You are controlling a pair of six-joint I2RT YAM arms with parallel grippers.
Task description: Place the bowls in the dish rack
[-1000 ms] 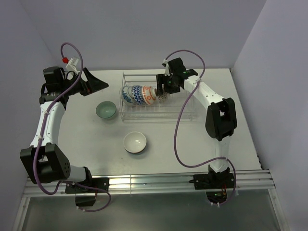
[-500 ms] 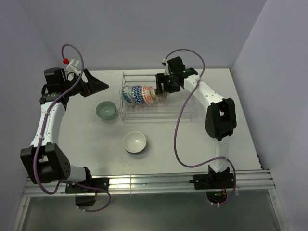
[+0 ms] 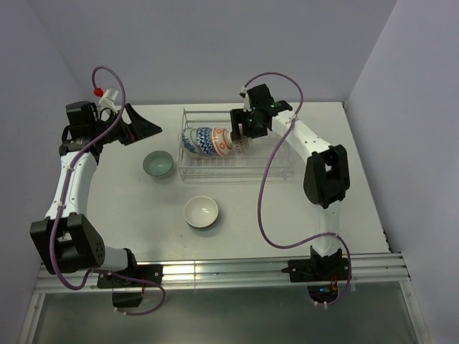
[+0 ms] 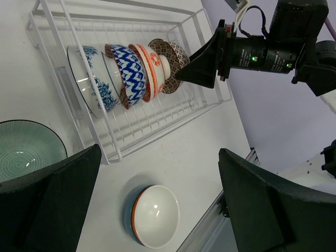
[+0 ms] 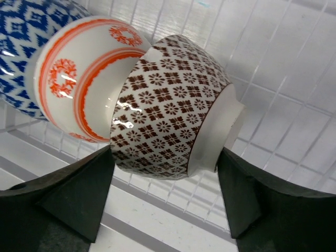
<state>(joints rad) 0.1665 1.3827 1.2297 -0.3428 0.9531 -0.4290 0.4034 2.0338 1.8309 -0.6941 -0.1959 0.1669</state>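
Observation:
The dish rack holds several bowls on edge in a row: blue-floral, blue-and-white patterned, orange-red patterned and grey-brown patterned. My right gripper is open and straddles the grey-brown bowl, which rests in the rack against the orange-red one; a thin gap shows at its foot. A white bowl and a green bowl sit on the table. My left gripper hangs open, holding nothing, left of the rack.
The right end of the rack stands free of bowls. The table's near edge has a metal rail. Walls close in behind and on both sides.
My right gripper's jaws have spread wider around the grey-brown bowl, and its wrist has edged slightly left. The left arm and the bowls on the table have not moved.

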